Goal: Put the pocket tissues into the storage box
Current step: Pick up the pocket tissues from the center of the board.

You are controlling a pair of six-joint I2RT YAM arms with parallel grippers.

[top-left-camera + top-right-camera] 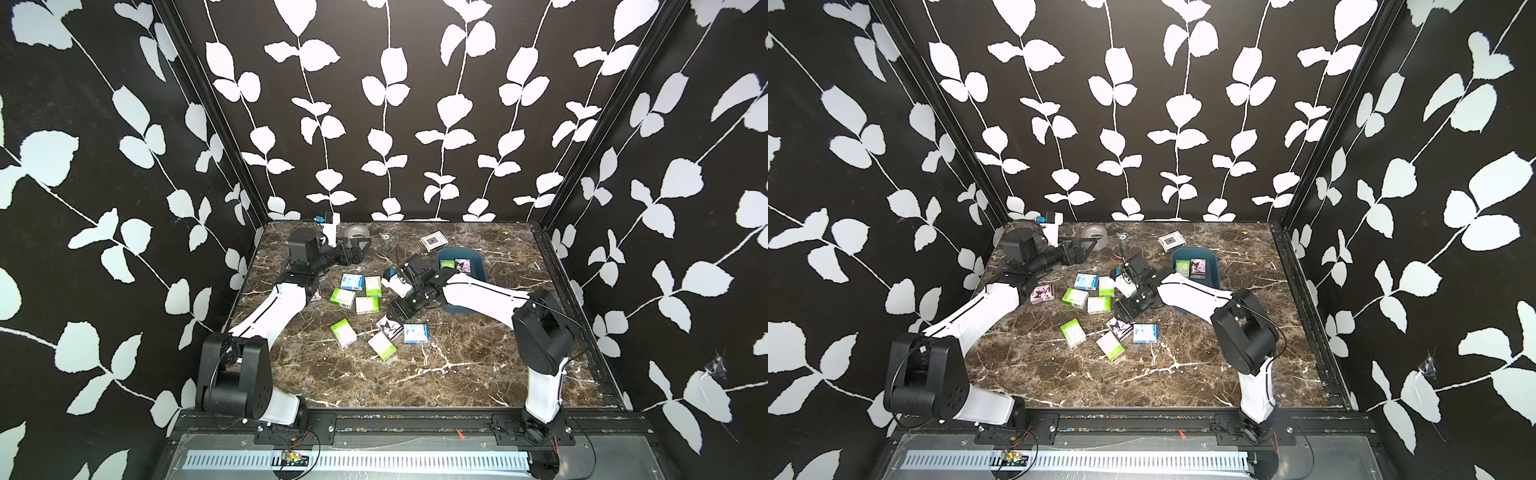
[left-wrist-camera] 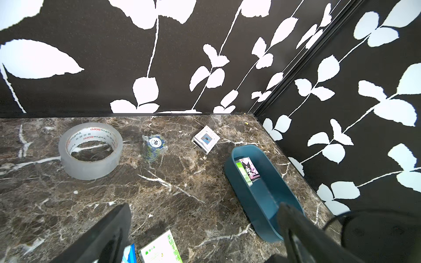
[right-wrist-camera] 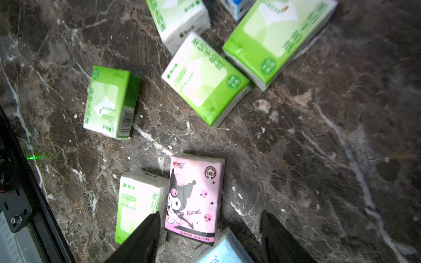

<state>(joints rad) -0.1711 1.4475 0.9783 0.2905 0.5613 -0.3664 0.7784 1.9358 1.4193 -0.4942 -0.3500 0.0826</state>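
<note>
Two tissue packs [image 1: 447, 263] already lie in the blue box [image 1: 478, 274]; roughly nine more sit scattered on the table [image 1: 457, 374], though some may be hidden. The right gripper [image 3: 209, 215] hangs empty, jaws apart, over the pink pack [image 3: 193, 198], probably lining up a grab. The left gripper [image 2: 204, 209], spread wide and empty, hovers near the tape roll [image 2: 91, 150], clear of the work.

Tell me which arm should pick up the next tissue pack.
Right. The right end effector, open, hangs over the pink cartoon pack, and the storage box lies close beside that arm. The left end effector points toward the tape roll at the back, away from the packs.
</note>
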